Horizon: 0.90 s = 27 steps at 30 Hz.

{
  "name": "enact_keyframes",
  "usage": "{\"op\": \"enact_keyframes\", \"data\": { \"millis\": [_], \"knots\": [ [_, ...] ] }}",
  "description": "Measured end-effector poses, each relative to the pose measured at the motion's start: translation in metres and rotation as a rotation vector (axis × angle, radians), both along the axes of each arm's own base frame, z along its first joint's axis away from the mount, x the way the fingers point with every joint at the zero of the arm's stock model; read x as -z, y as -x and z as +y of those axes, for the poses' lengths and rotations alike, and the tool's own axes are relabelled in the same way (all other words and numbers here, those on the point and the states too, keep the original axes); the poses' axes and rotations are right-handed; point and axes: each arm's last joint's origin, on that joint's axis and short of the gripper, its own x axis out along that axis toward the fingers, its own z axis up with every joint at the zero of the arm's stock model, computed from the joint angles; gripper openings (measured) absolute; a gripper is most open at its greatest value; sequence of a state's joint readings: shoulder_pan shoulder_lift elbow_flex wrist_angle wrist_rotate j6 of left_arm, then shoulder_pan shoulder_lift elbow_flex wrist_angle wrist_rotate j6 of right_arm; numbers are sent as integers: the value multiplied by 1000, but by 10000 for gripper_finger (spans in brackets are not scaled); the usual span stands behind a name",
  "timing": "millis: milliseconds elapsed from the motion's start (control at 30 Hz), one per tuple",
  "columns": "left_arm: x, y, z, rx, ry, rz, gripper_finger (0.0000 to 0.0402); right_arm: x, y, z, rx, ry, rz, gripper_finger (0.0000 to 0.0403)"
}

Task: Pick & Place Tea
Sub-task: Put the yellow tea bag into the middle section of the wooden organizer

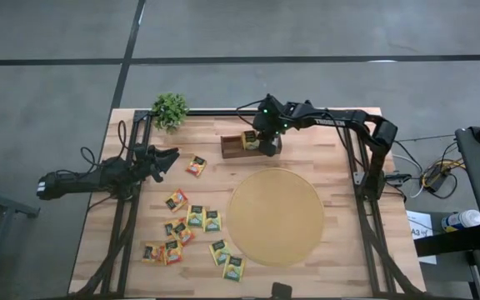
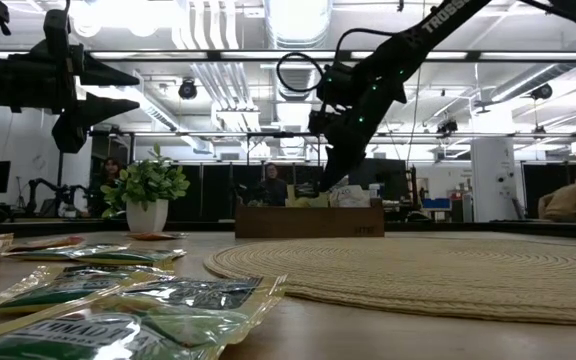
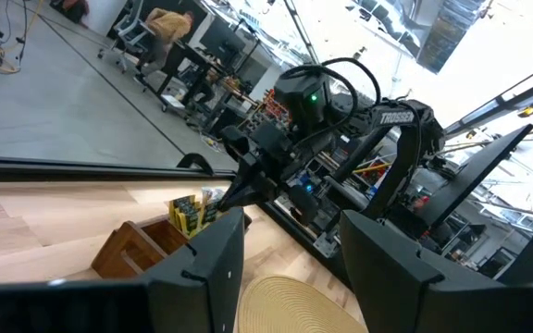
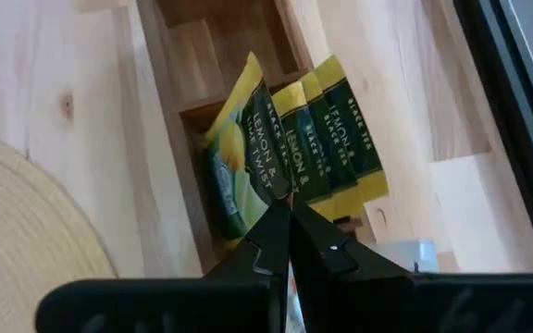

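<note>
A pale butcher-block table [image 1: 332,142] sits on a grey concrete floor, with an open workshop of bright ceiling lights beyond it. Over at the brown wooden tray [image 1: 233,147] near the far edge, the right gripper [image 4: 290,217] is down at the slots, fingers pressed tight together on the edge of a yellow-green lemon sachet [image 4: 239,166], which leans at a tilt against the upright row of sachets [image 4: 336,129] already filed in that compartment. That pinch on the thin paper edge looks chosen so the flat packet can slide in on end beside its neighbours. The empty slots show bare smooth wood. The left gripper [image 1: 163,160] hovers near the table's left side, fingers spread with nothing between them, seemingly waiting its turn. Loose sachets [image 1: 192,218] lie scattered flat on the near-left of the table, yellow-green ones with dark labels and orange-red ones mixed, glossy and crinkled in the low view; a single orange sachet [image 1: 196,165] lies apart, closer to the tray. The big round woven mat [image 1: 275,215] stays bare, coarse and ribbed, and a small potted plant [image 1: 170,108] marks the far-left corner.
</note>
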<state>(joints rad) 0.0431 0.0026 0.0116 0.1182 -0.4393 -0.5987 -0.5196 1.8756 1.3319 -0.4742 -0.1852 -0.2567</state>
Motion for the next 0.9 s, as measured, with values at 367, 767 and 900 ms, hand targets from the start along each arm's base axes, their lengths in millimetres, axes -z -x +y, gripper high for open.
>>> {"op": "enact_keyframes", "data": {
  "millis": [367, 767, 900],
  "knots": [
    [0, 0, 0, 0, 0, 0, 174, 4, 0, 1, 8, -1, 14, 8],
    [0, 0, 0, 0, 0, 0, 174, 5, 4, 3, 14, -18, 77, 127],
    [0, 0, 0, 0, 0, 0, 174, 1, 5, 3, 34, -24, 66, 174]
  ]
}}
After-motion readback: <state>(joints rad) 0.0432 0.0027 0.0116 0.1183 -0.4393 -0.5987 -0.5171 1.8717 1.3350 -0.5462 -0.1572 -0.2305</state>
